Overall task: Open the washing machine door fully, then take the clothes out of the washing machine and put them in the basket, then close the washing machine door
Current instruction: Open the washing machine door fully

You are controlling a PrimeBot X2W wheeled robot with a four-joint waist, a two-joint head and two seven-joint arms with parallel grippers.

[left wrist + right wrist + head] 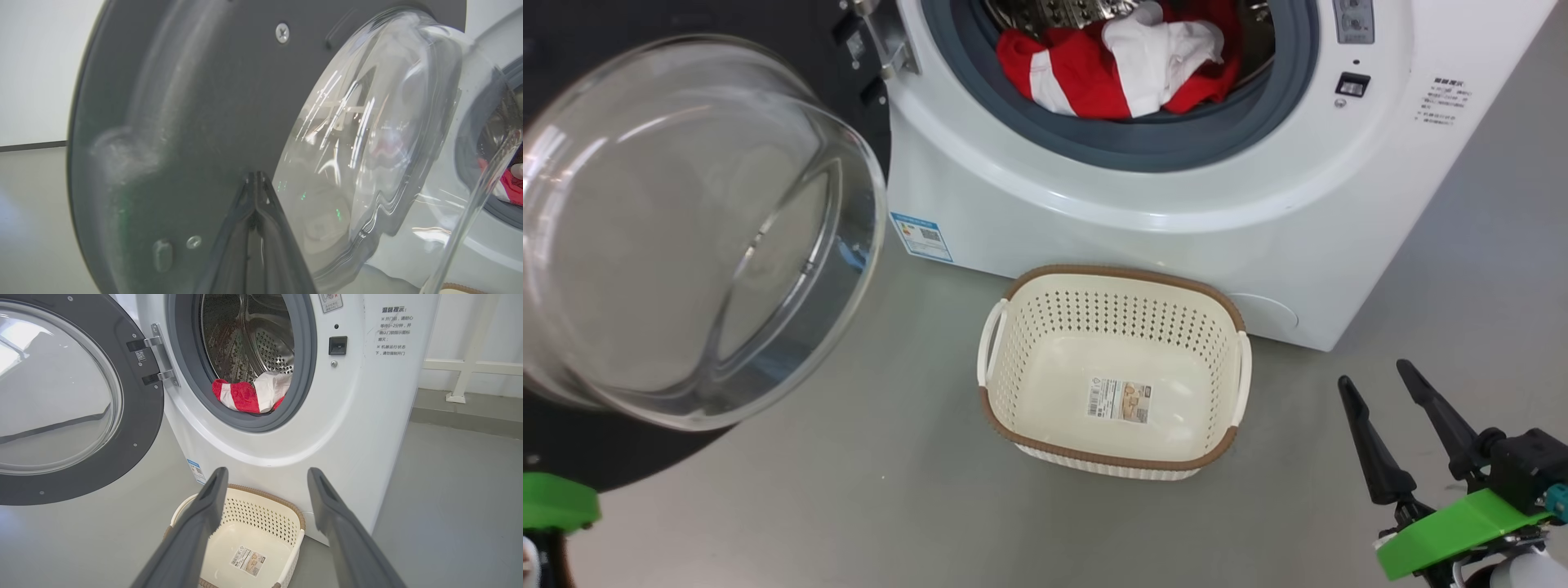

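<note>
Door: washing machine door [686,229] open, my nine o'clock.
Clothes [1127,69]: in drum [261,343]; basket [1119,273] empty.
Left fingers [263,212]: pressed together.
Right fingers [204,514]: spread.

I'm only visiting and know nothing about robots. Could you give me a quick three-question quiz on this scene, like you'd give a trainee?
1. True or false: some of the clothes are already in the basket.
2. Pick one: the washing machine door is A) shut, B) swung wide open on its hinges, C) lying flat on the floor.
3. Fill the gap: the right hand has its two dark fingers spread ___, with nothing between them.

Key: 1. False. 2. B. 3. apart.
</note>
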